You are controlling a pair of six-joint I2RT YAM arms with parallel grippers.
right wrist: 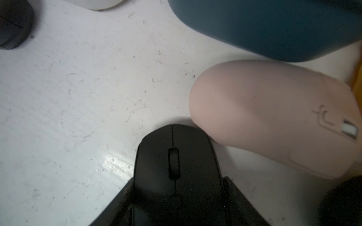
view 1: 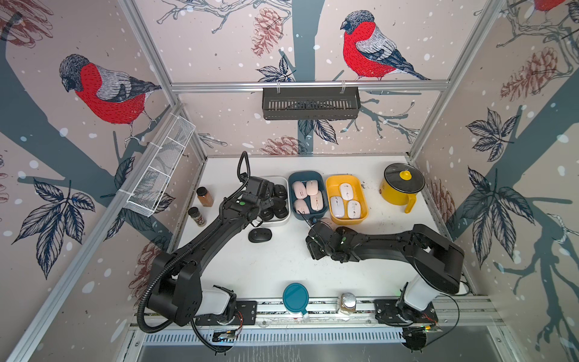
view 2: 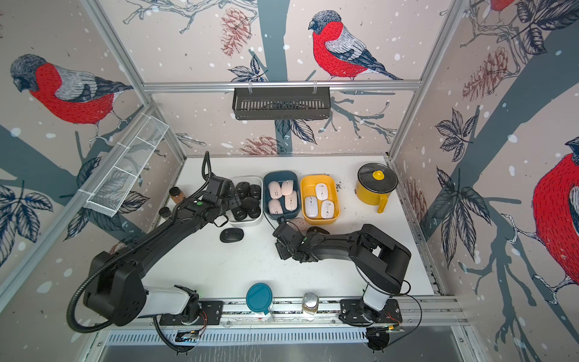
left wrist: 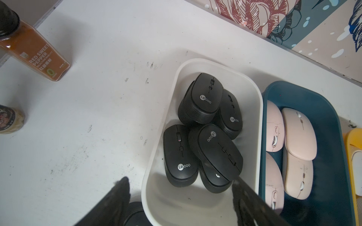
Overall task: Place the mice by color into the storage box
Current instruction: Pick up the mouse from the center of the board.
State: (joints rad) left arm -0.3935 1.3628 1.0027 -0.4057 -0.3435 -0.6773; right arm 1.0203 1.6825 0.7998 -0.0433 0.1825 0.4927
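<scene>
Counter (view 1: 266,269) of white colour carried three bins in a row near its far edge: a white bin (view 1: 275,222) toward the left edge, a blue bin (view 1: 308,173) in the middle, and a yellow bin (view 1: 331,191) toward the right edge. By the far right corner stood a yellow pot (view 1: 398,191). The black mice (left wrist: 207,99) lay piled in the white bin, the pink mice (view 1: 308,196) in the blue bin, and the white mice (view 1: 346,190) in the yellow bin. On the counter, just at the near side of the white bin, lay a loose black mouse (view 1: 260,235). A loose pink mouse (right wrist: 274,117) lay just at the near side of the blue bin. Beside it the right claw (right wrist: 176,182) was clenched on the held black mouse (right wrist: 174,156). The left claw (left wrist: 180,184) hung above the white bin, released, with nothing between its fingers.
</scene>
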